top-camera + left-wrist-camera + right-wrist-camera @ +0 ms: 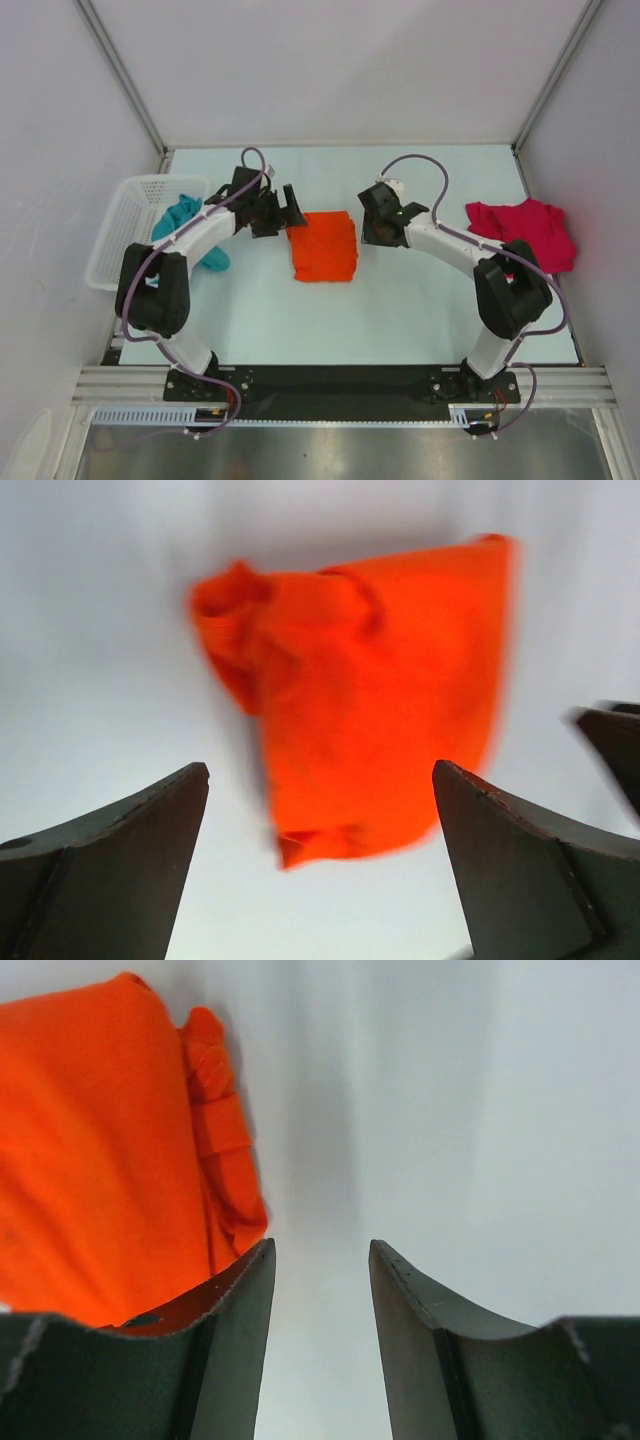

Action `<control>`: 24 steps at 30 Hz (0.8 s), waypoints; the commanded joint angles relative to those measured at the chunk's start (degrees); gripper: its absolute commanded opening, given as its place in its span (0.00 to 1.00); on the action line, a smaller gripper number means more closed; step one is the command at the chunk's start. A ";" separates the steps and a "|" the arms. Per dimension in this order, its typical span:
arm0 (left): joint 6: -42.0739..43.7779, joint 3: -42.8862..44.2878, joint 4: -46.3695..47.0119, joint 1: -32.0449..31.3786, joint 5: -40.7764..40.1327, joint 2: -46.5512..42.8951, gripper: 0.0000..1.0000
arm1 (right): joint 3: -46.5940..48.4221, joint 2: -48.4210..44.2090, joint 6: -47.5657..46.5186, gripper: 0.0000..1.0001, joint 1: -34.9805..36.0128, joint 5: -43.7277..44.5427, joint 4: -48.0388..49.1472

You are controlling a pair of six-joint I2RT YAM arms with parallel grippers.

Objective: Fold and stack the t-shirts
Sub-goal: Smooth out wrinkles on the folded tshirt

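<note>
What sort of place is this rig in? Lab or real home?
Most likely a lab test cell: white panel walls on aluminium framing, two arms bolted to a black base plate, and a table holding t-shirts and a white mesh basket.

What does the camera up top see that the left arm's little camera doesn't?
Only the top view shows the crimson t-shirt crumpled at the right, the teal t-shirt at the white basket's edge, and the right gripper, open beside the orange t-shirt. Only the left wrist view shows, close up, the bunched fold at one corner of the orange t-shirt. Both show the orange t-shirt lying folded on the table, and the left gripper, open and holding nothing.
</note>
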 commanded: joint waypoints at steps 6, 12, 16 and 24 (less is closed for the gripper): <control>-11.11 8.67 1.44 6.78 42.75 -1.77 0.99 | -6.99 -13.09 4.42 0.48 -10.56 -27.25 13.32; -17.22 5.31 6.63 12.76 44.17 1.22 1.00 | -13.58 -13.02 17.95 0.52 -20.31 -51.60 33.27; -8.22 6.31 0.30 12.94 38.75 2.54 1.00 | -8.31 -10.39 12.25 0.54 -18.57 -48.00 25.28; -9.45 -0.19 7.07 12.86 37.25 6.23 0.99 | -8.39 -3.35 13.39 0.55 -18.57 -49.33 28.53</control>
